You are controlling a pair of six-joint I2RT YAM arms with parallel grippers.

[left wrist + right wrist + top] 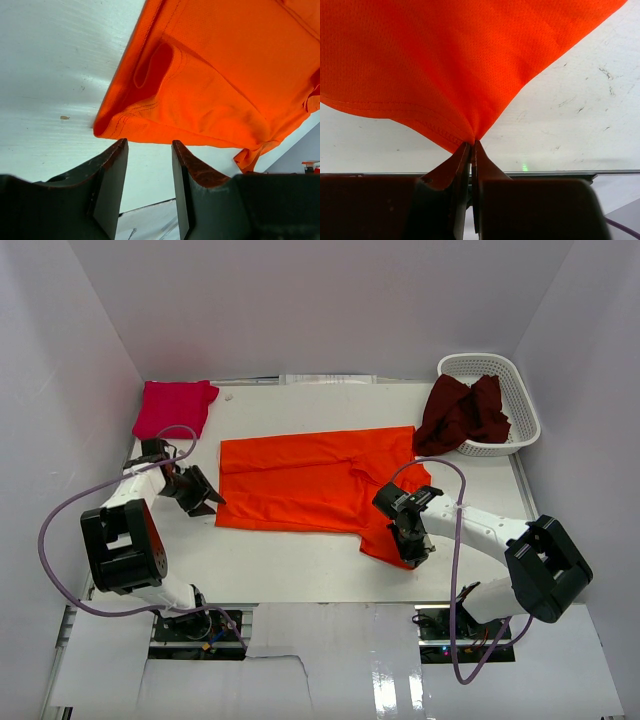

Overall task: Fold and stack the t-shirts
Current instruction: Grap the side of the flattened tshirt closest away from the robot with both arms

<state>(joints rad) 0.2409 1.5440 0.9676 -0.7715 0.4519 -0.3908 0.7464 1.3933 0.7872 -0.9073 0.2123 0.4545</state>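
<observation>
Nearest me, the right gripper has its jaws pressed together on a pinch of the orange t-shirt. It holds the hem of the shirt's near right part, and the cloth fans out from that pinch and lifts a little off the white table.

On the other side, the left gripper sits low over the table with its jaws partly apart and nothing between them. A rumpled, doubled-over corner of the orange shirt's left edge lies just beyond the fingertips. I cannot tell whether the tips touch it.

The orange shirt itself lies spread across the middle of the table, mostly flat, between the two arms.

Farther back, the magenta-pink t-shirt rests folded at the far left corner of the table. At the far right, the dark maroon t-shirt lies crumpled, spilling over the near rim of a white lattice basket onto the table.
</observation>
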